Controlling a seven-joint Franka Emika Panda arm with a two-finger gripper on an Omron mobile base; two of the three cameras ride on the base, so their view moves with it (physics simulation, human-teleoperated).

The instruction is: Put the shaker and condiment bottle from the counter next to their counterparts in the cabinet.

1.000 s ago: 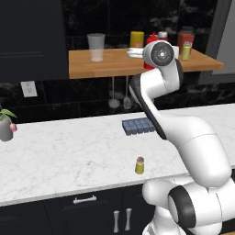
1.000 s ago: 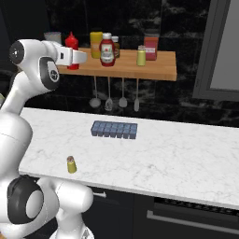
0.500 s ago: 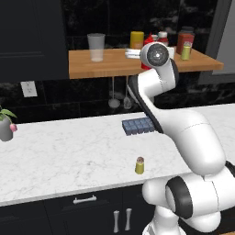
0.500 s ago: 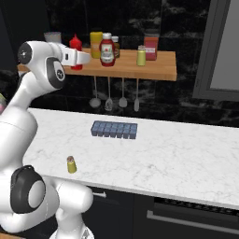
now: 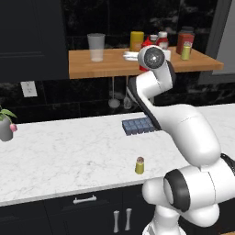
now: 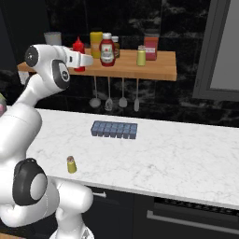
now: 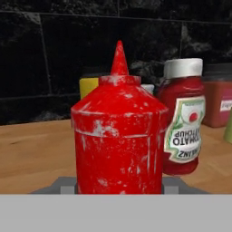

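Pincer (image 6: 82, 60) grips one red condiment bottle (image 7: 118, 136) beside one ketchup bottle (image 7: 183, 122); one shaker (image 5: 140, 165) remains on counter (image 5: 69, 156).

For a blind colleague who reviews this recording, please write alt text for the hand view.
A plain red condiment bottle with a tapered cap stands upright, close to the camera, over a light wooden shelf board. Just behind it to the right stands a white-capped, labelled ketchup bottle, with a yellow bottle partly hidden behind, against a black tiled wall.

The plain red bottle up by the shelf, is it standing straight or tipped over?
Upright: the red bottle points its tapered cap straight up, level with the ketchup bottle beside it above the wooden shelf.
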